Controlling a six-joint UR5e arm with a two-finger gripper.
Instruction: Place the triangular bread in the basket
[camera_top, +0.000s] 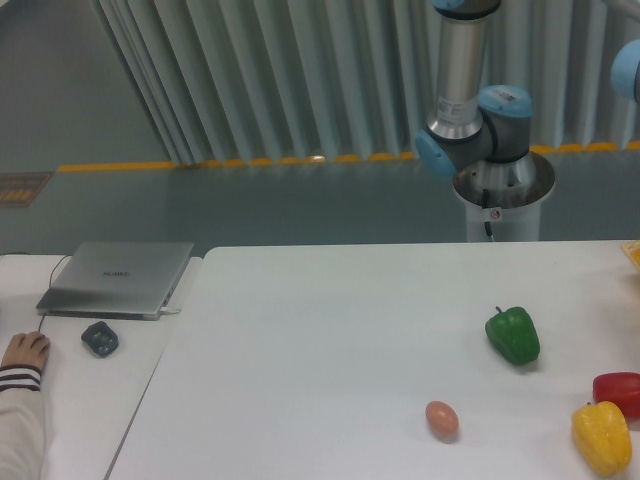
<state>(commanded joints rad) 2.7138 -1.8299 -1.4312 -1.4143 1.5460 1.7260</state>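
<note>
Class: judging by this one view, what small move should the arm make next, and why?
Probably swing toward the table's right edge: only a sliver of the basket shows there, while the bread and the gripper are both out of view.

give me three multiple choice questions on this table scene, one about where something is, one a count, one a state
1. Where is the egg relative to the green pepper?
A. nearer the camera and to its left in the picture
B. behind it by the wall
C. on the laptop

2. How many peppers show on the table?
A. one
B. three
C. five

3. What state is the laptop in?
A. open, screen lit
B. closed flat
C. standing on its edge

Answers:
1. A, the egg lies lower and further left in the picture.
2. B, the green one, a red pepper and a yellow pepper.
3. B, its lid lies flat, logo facing up.
</note>
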